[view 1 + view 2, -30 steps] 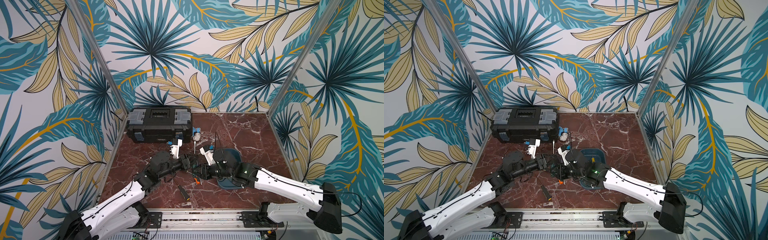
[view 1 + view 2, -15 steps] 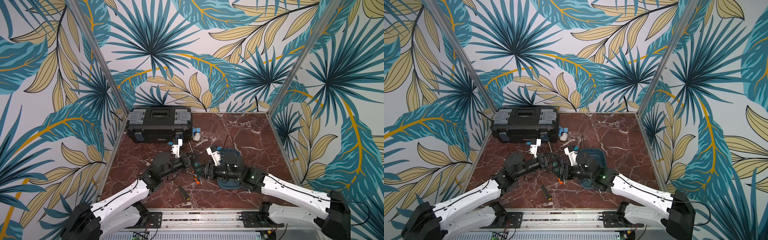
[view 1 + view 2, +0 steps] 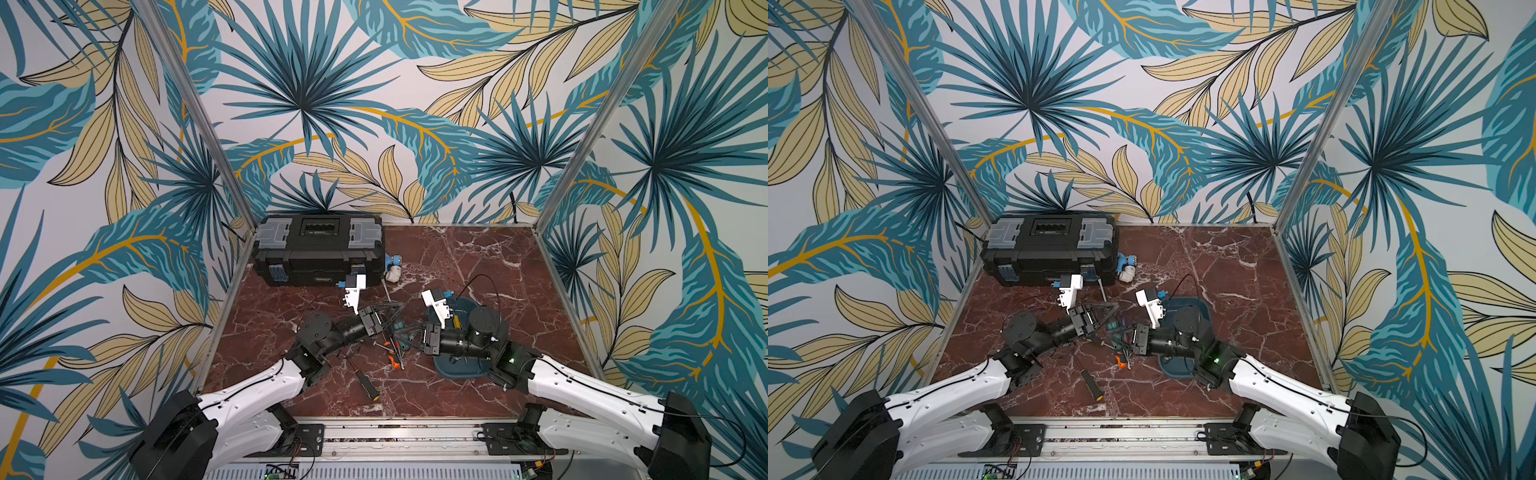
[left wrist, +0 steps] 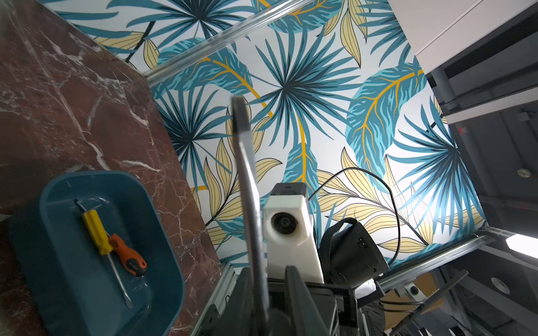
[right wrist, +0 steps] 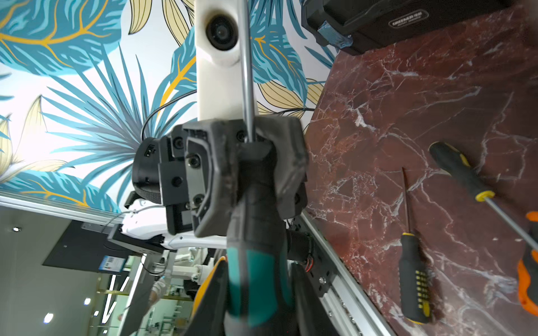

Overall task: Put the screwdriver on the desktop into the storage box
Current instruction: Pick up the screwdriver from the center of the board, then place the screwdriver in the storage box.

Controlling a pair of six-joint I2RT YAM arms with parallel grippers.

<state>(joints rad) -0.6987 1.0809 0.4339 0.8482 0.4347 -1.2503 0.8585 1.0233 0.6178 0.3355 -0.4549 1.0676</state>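
**Two grippers, one screwdriver, mid-desktop**

In both top views the arms reach in low from the aluminium front rail point(image 3: 395, 434) and meet tip to tip above the desktop point(image 3: 478, 257). The teal-handled screwdriver point(image 3: 400, 327) bridges the left gripper point(image 3: 394, 325) and the right gripper point(image 3: 409, 332), clear of the marble. The storage box point(image 3: 457, 370) lies behind the right gripper, under its wrist. Loose screwdrivers point(image 3: 392, 355) lie just railward of the tips. The black toolbox point(image 3: 320, 249) stands well beyond the left gripper. Bare marble runs outward from the storage box to the side wall.

In the left wrist view the blurred steel shaft runs back from the jaws. The box holds a yellow-handled screwdriver point(image 4: 93, 227) touching an orange-handled screwdriver point(image 4: 128, 256).

In the right wrist view the left gripper is clamped on the handle's black collar. The right gripper closes on the teal grip from both sides.
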